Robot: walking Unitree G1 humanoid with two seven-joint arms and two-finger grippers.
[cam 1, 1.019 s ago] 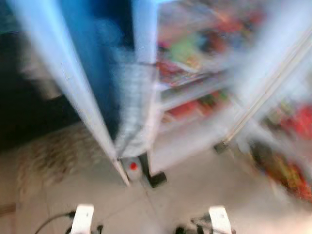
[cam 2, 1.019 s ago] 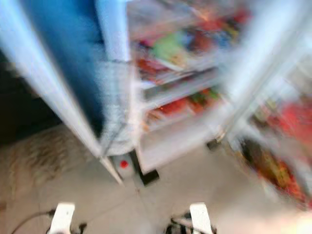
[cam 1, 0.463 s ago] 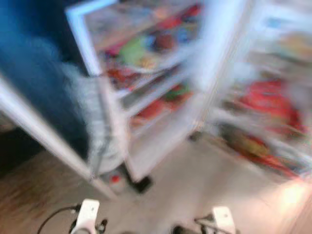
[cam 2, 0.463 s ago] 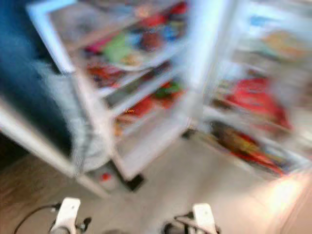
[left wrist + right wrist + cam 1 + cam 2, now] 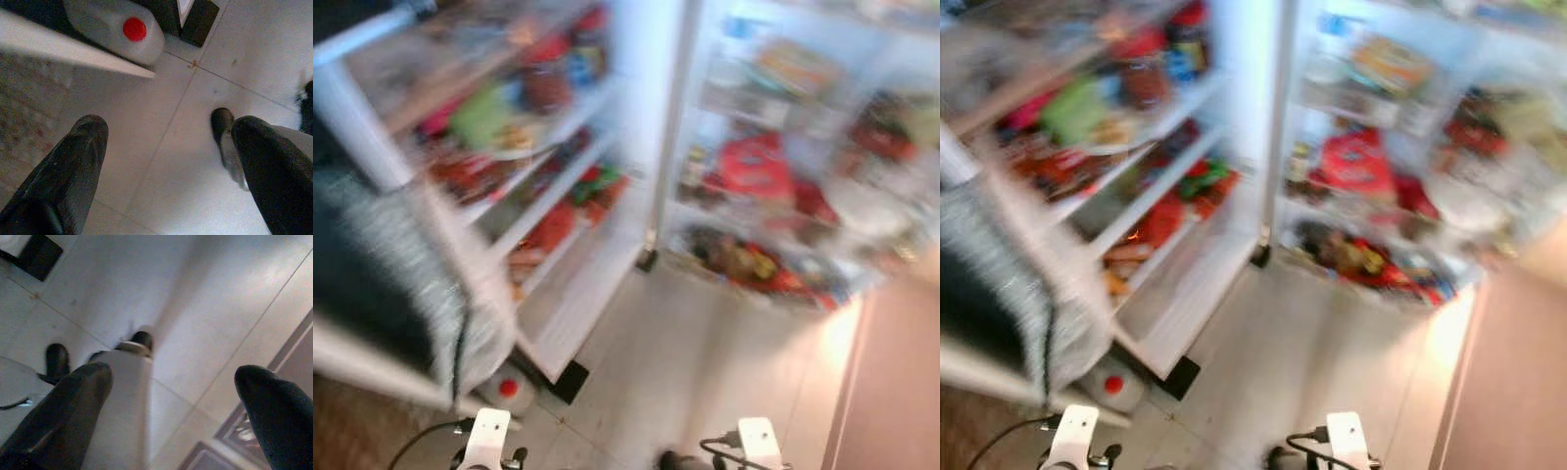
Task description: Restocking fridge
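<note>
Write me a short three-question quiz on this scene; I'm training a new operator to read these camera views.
1. True or false: the white fridge stands open, with food on its shelves.
2. What colour is the cap of the translucent plastic jug lying on the pale tiled floor? A. red B. blue C. green
3. Fill in: the left tool and the right tool are both ____, holding nothing.

Key: 1 true; 2 A; 3 open.
</note>
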